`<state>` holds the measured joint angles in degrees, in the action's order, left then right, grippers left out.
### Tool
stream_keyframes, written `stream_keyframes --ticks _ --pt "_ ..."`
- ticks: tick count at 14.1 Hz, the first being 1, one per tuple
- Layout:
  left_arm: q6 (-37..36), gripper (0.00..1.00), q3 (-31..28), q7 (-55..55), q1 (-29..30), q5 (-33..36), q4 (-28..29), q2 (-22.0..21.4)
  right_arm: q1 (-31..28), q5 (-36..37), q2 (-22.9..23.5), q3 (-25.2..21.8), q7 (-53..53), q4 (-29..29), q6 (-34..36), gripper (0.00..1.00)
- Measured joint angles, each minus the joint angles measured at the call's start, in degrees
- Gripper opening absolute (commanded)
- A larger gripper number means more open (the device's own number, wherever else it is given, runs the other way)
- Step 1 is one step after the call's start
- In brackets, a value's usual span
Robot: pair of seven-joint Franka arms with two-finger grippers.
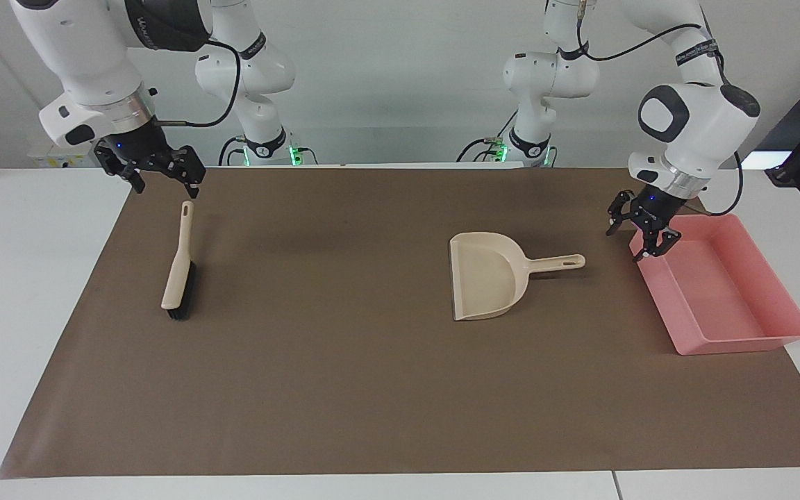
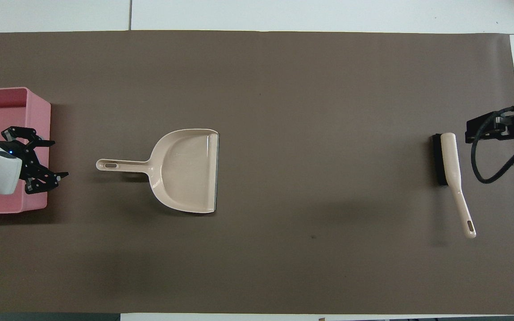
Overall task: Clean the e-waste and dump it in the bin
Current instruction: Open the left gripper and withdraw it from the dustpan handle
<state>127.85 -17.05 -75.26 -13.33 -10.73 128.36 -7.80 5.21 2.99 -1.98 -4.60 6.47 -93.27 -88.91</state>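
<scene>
The pink bin (image 1: 740, 340) lies at the left arm's end of the mat; it also shows in the overhead view (image 2: 43, 116). No e-waste piece shows on the mat, in the dustpan or in the bin. My left gripper (image 1: 630, 239) is open and empty, raised over the bin's wall beside the dustpan; it also shows in the overhead view (image 2: 56, 159). My right gripper (image 1: 164, 182) is open and empty, up over the mat's edge by the head of the brush.
A beige dustpan (image 1: 487, 278) lies flat and empty mid-mat, its handle pointing at the bin; it also shows in the overhead view (image 2: 188, 171). A beige brush with black bristles (image 1: 179, 271) lies at the right arm's end. A brown mat (image 1: 337, 361) covers the white table.
</scene>
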Motion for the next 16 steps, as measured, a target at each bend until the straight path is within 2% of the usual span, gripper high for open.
stream_keyframes --ticks 1,9,13,16 --pt "-0.04 0.97 0.11 4.97 0.0 0.02 0.0 0.0 0.01 0.0 0.0 0.04 0.0 0.0 -0.02 0.99" --pt "-0.4 0.97 0.65 41.88 0.04 0.14 0.05 0.0 -0.08 0.0 0.0 -0.15 0.0 0.0 -0.02 0.99" --pt "-0.9 0.97 0.61 48.28 0.08 0.31 -0.39 0.01 -0.09 0.0 0.0 -0.15 0.0 0.0 -0.02 0.99" --pt "-5.24 0.98 0.67 53.99 0.1 5.05 -3.95 0.27 -0.1 0.0 0.0 -0.16 0.0 0.0 -0.02 0.99"
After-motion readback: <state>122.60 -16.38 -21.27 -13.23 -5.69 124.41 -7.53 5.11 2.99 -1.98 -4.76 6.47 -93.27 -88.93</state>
